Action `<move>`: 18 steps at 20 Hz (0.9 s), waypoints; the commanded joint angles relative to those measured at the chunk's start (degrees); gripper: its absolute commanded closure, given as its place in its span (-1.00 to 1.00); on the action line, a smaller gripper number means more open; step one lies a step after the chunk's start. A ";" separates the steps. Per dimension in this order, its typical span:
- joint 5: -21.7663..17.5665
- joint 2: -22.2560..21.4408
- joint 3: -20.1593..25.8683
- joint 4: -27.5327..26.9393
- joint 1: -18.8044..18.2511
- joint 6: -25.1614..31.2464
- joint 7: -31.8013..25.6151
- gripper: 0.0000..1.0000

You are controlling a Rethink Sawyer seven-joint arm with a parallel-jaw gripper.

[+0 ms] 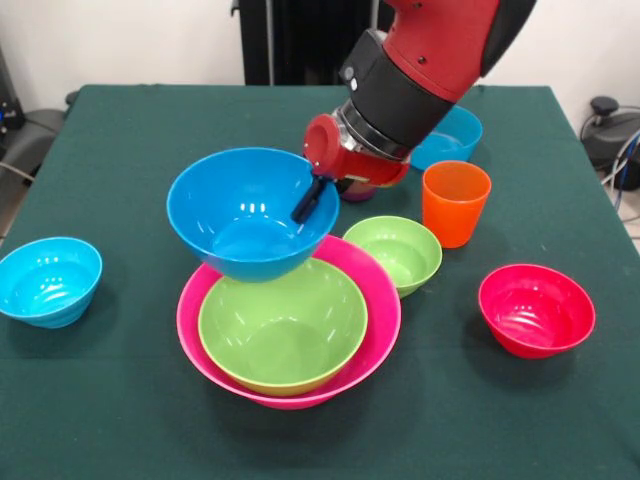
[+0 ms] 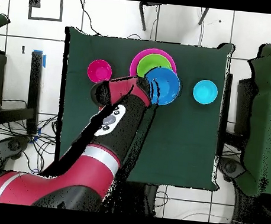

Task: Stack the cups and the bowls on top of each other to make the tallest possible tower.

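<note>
Your jaws (image 1: pixel 316 195) grip the large blue bowl's (image 1: pixel 240 215) rim, holding it above the tower (image 1: pixel 289 325)

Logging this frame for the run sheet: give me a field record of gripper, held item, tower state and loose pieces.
gripper: gripper shut on the rim of the large blue bowl
held item: large blue bowl, lifted and tilted above the tower's far-left edge
tower: large green bowl nested in huge pink bowl
loose bowls: small green bowl, small red bowl, small light-blue bowl, second light-blue bowl behind the arm
loose cups: orange cup upright
</note>
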 commanded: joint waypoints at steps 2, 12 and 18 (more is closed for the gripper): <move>3.59 -1.26 7.54 -3.90 -1.61 2.79 7.56 1.00; 4.29 -2.64 8.62 0.58 -2.49 -3.62 7.81 1.00; 3.87 -1.71 9.27 1.64 -2.25 -8.72 9.57 1.00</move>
